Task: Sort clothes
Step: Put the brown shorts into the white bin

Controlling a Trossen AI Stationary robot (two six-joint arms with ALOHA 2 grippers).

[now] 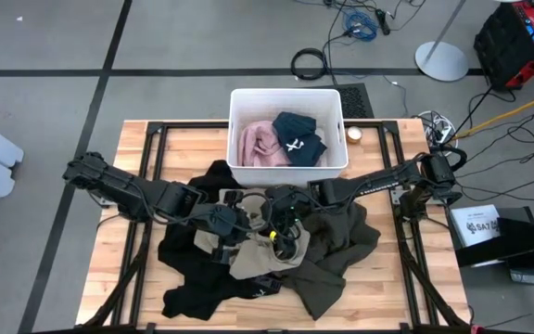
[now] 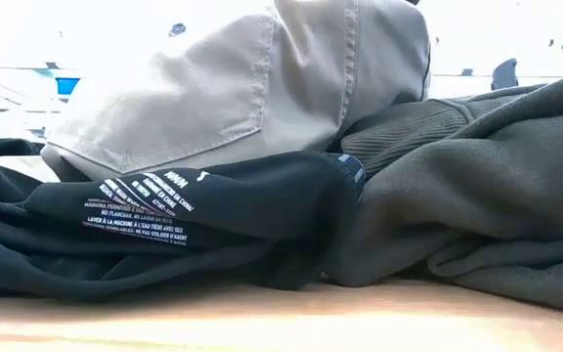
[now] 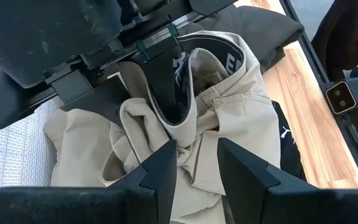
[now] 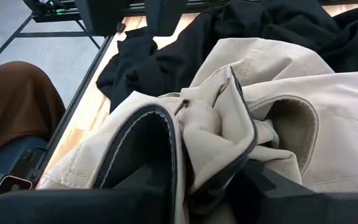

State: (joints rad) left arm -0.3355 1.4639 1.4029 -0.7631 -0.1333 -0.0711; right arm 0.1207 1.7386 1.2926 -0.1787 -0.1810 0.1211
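Right pincer clamped on khaki garment (image 1: 258, 255)

The wooden desk (image 1: 383, 278) carries a white bin (image 1: 286, 172) at its far edge. A heap of clothes (image 1: 267, 250) lies mid-desk: black, tan, olive.

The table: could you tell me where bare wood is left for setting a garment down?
Bare wood lies left of the white bin, along the table's left edge and at its right front corner. The middle is crowded: both claws, left claw and right claw, are at the khaki garment amid the pile.
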